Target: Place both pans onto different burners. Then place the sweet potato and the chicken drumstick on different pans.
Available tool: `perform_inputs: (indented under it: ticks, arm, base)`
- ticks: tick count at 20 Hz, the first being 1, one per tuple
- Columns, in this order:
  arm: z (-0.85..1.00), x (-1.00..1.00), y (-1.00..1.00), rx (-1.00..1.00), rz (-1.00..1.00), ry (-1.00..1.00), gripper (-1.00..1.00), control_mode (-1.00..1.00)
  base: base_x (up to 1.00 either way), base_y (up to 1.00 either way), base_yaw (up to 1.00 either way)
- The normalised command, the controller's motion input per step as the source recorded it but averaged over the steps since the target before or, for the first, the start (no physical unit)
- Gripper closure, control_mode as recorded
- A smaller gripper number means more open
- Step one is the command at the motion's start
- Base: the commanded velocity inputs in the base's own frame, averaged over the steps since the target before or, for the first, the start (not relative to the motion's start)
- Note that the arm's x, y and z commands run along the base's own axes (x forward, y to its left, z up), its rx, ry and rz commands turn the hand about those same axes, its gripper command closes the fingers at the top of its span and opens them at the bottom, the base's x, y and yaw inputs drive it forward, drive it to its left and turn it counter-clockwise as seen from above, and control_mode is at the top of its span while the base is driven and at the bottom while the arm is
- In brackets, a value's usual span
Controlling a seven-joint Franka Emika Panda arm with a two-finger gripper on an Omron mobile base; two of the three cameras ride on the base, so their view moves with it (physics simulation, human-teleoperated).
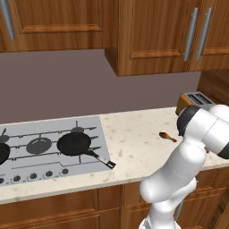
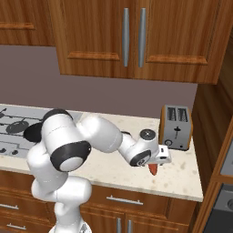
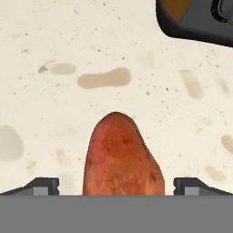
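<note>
My gripper [image 2: 154, 163] hangs over the right end of the counter, near the toaster, open around the orange-red sweet potato [image 2: 154, 169]. In the hand view the sweet potato [image 3: 123, 154] rises between my fingertips [image 3: 44, 185], with speckled counter beneath. One black pan [image 1: 74, 143] sits on the right-hand burner of the grey cooktop [image 1: 53, 129], its handle pointing front-right. A second pan [image 1: 2, 153] is cut off by the left edge of the picture. A bare burner [image 1: 39, 145] lies between them. The brown chicken drumstick [image 1: 167, 136] lies on the counter right of the cooktop.
A steel toaster [image 2: 176, 127] stands at the back right of the counter [image 2: 113, 168], close to my hand; its dark base [image 3: 195, 18] shows in the hand view. Wooden wall cabinets [image 1: 152, 40] hang overhead. A wooden side panel [image 2: 214, 136] closes the right end.
</note>
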Motion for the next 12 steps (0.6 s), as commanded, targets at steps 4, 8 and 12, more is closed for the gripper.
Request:
perform_inputs:
  ticks: [4,8,12]
  arm:
    - [-0.15,0.13,-0.16,0.0,0.0,0.0,-1.0,-1.0]
    - [-0.37,0.09,-0.1,0.0,0.0,0.06,1.0,-1.0]
    - [-0.37,0.02,-0.17,0.0,0.0,0.07,1.0,-1.0]
  base:
    - [0.0,0.0,0.0]
    - [0.0,0.0,0.0]
    - [0.0,0.0,0.0]
